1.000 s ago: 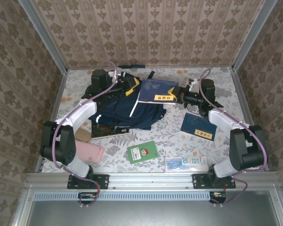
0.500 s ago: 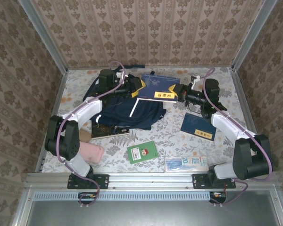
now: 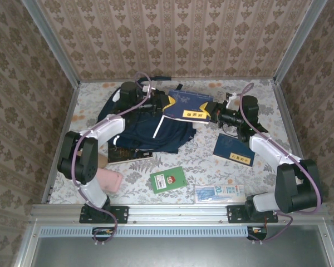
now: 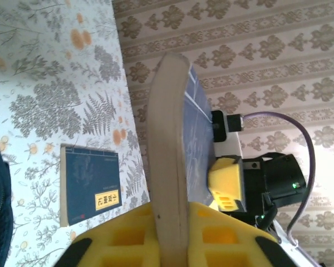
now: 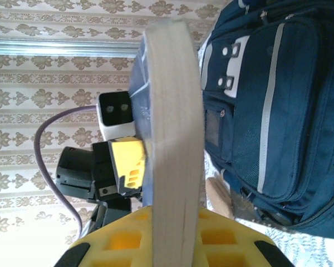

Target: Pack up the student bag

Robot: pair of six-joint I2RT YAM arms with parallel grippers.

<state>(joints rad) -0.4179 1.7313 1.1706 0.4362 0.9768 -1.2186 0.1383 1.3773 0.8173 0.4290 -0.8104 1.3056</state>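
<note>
Right now both grippers clamp the same blue book [image 3: 186, 105] from opposite ends, at the far middle of the table [image 3: 206, 161]. The left gripper [image 3: 167, 103] is closed on its left end, yellow pads [image 4: 122, 239] pressed against both covers. The right gripper [image 3: 213, 114] is closed on the right end in the same way. The navy backpack [image 3: 139, 125] lies at the far left, with the book over its right edge. A second blue book [image 3: 234, 149] lies to the right, and a green booklet [image 3: 168, 179] and a pink case [image 3: 107, 179] lie nearer.
</note>
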